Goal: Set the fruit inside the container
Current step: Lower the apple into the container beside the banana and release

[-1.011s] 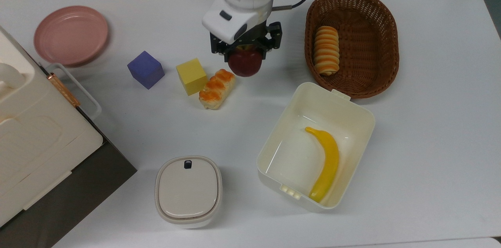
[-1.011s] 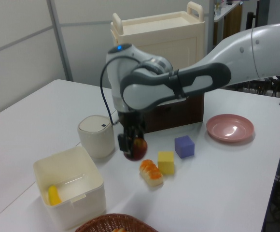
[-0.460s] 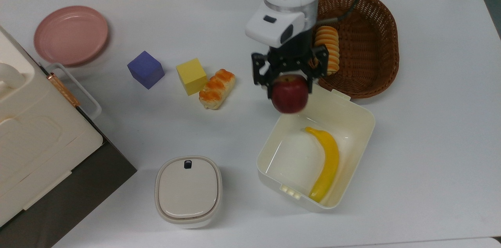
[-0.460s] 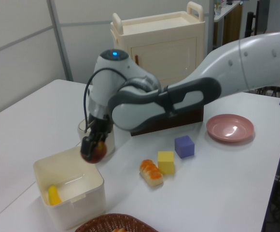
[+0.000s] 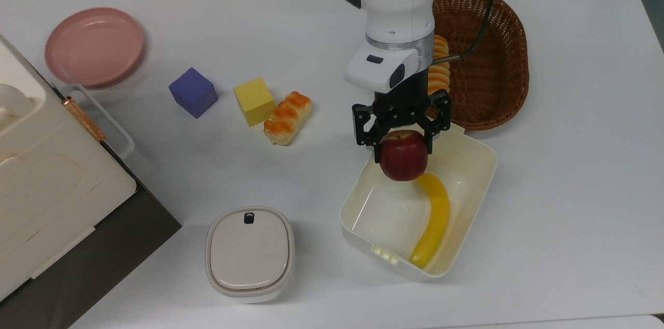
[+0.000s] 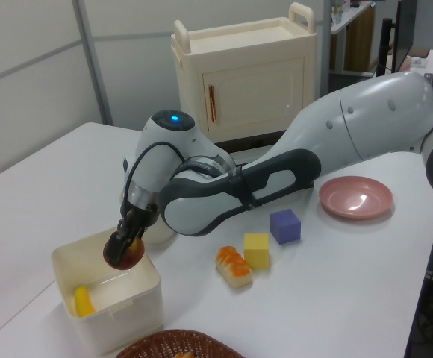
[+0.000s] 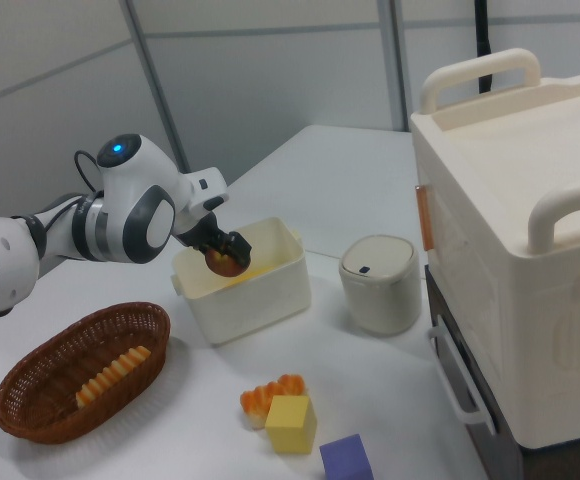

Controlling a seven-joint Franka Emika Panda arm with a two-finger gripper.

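The fruit, a dark-red apple [image 5: 404, 161] [image 6: 122, 253] [image 7: 222, 262], hangs in the air with my gripper [image 5: 402, 138] [image 6: 125, 240] [image 7: 225, 248] shut on its sides. It hovers over the upper part of the container [image 5: 474, 155] [image 6: 138, 300] [image 7: 270, 292], a cream-white open tub. A yellow banana [image 5: 434, 220] [image 6: 83, 301] lies on the tub's floor below the apple, towards the top view's right.
A wicker basket [image 5: 498, 80] [image 7: 30, 400] holding a striped bread roll [image 5: 439, 67] borders the tub. A bread roll [image 5: 287, 117], a yellow cube [image 5: 253, 100], a purple cube [image 5: 193, 92], a pink plate [image 5: 94, 46], a lidded white box [image 5: 249, 252] and a cream cabinet [image 5: 36, 178] stand around.
My arm has carried the apple from beside the yellow cube, towards the top view's right and bottom, past the tub's rim to above its inside. The grip stayed shut.
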